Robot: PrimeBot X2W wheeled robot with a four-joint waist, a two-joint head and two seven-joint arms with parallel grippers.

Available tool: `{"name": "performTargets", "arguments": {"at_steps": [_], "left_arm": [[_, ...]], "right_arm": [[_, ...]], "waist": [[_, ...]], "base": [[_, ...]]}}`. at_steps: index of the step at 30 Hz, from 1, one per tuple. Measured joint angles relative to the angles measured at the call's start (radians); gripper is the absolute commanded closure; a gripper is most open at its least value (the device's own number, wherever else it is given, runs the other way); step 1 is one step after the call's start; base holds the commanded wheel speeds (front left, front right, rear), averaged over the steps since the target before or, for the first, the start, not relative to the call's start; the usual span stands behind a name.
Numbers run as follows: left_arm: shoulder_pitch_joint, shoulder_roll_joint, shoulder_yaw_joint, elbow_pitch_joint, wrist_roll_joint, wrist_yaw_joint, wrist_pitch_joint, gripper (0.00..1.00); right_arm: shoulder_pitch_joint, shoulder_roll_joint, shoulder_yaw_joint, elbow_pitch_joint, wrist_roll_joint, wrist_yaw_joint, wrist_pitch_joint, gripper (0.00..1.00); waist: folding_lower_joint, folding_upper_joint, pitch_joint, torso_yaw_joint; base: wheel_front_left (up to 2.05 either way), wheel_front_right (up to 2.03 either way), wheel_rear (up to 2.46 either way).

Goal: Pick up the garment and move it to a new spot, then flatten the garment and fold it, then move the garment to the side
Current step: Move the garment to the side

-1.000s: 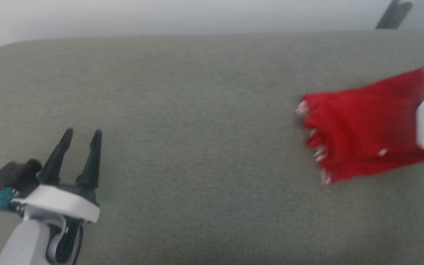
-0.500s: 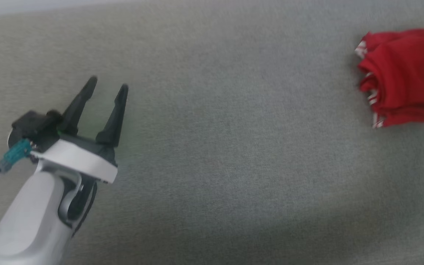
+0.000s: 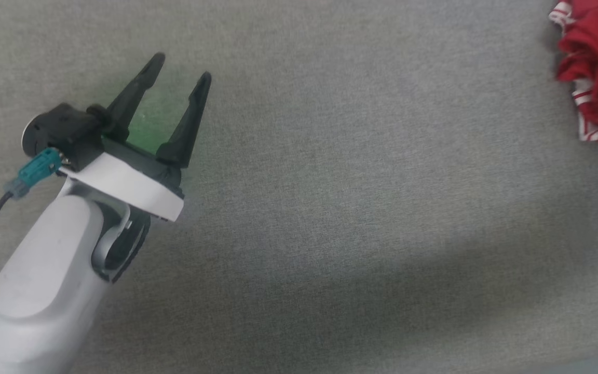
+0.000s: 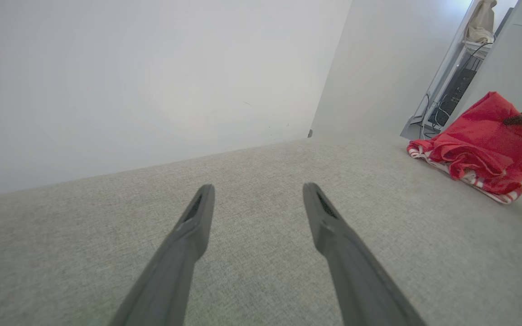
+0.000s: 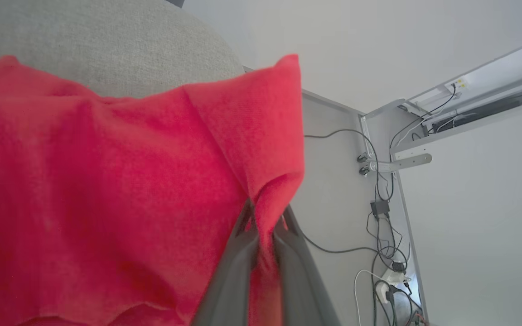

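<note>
Garment [image 5: 107,203]: red top, all bunched up, one fold pinched in the right claw
Right claw [image 5: 265,213]: closed tight on that red fold, and the cloth spreads away from the fingers to the left in its wrist view
Where it sits: right side of the grey table [image 3: 330,208], top edge held up, striped hem touching the table
Left claw [image 3: 182,67]: wide open, nothing in it, hovers over bare table
Direction: garment lies well off to the left claw's right, big gap between them
Long axis: can't really tell, too crumpled
Nearer arm: the right one, so I'd guess it does the carrying
</note>
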Motion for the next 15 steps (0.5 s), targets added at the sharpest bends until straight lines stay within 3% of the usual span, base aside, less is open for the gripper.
{"name": "performTargets", "arguments": {"at_steps": [13, 14, 15], "left_arm": [[-0.076, 0.011, -0.055, 0.013, -0.025, 0.0, 0.0, 0.0], [-0.078, 0.012, -0.054, 0.014, -0.026, 0.0, 0.0, 0.0], [-0.078, 0.012, -0.053, 0.016, -0.026, 0.0, 0.0, 0.0]], "right_arm": [[-0.044, 0.089, -0.173, 0.141, -0.16, 0.0, -0.069, 1.0], [-0.047, 0.092, -0.184, 0.148, -0.172, 0.0, -0.07, 0.96], [-0.051, 0.095, -0.199, 0.152, -0.183, 0.0, -0.074, 0.81]], "waist": [[0.0, 0.0, 0.062, 0.03], [-0.0001, 0.0, 0.062, 0.032], [-0.0001, 0.0, 0.061, 0.034]], "base": [[0.0, 0.0, 0.0], [0.0, 0.0, 0.0], [0.0, 0.0, 0.0]]}}
